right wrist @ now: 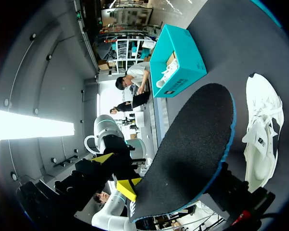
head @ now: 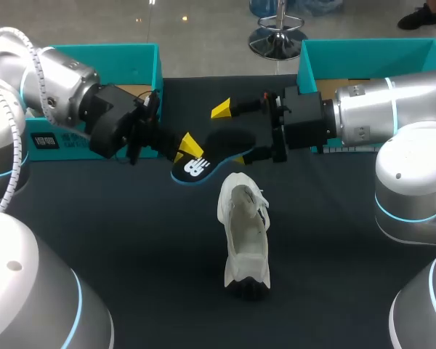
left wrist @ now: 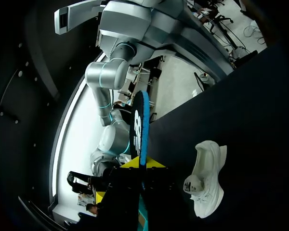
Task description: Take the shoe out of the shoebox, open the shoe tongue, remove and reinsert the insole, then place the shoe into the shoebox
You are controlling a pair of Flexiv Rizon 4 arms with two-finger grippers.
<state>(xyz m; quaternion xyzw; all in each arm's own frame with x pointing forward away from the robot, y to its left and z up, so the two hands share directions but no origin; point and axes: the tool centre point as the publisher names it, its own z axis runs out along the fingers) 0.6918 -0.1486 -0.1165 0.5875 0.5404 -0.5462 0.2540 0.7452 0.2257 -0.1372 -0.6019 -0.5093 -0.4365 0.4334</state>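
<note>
1. Head view showed the insole (head: pixel 195 169) out of the shoe. It was held in the air over the far part of the tabletop (head: pixel 123 240), between the left shoebox (head: pixel 131 54) and the right shoebox (head: pixel 363 49).
2. The left claw (head: pixel 186 145) was clamped on one end of the insole. In the left wrist view the insole stood edge-on between the yellow tips, pinched across its thin section, which likely kept it from drooping.
3. The right claw (head: pixel 231 134) stood wide apart. Its upper finger was well clear above the insole and its lower finger was at the opposite end. I could not tell whether that lower finger touched, but the stance looked like support or a hand-over rather than a grip.
4. The white sneaker (head: pixel 244 233) rested near the middle of the tabletop, apart from both claws. It appeared to sit on its sole with the opening upward, a sensible pose for taking the insole back.
5. The insole was a flat, foot-shaped slab with a blue rim. One face was dark, fine-grained foam with a white logo. It seemed stiff enough to keep its shape when held from one end.
6. The sneaker had a soft-looking white upper with laces and a dark patch at the heel.
7. Both shoeboxes were teal, rigid and open-topped, one at the far left corner and one at the far right corner.
</note>
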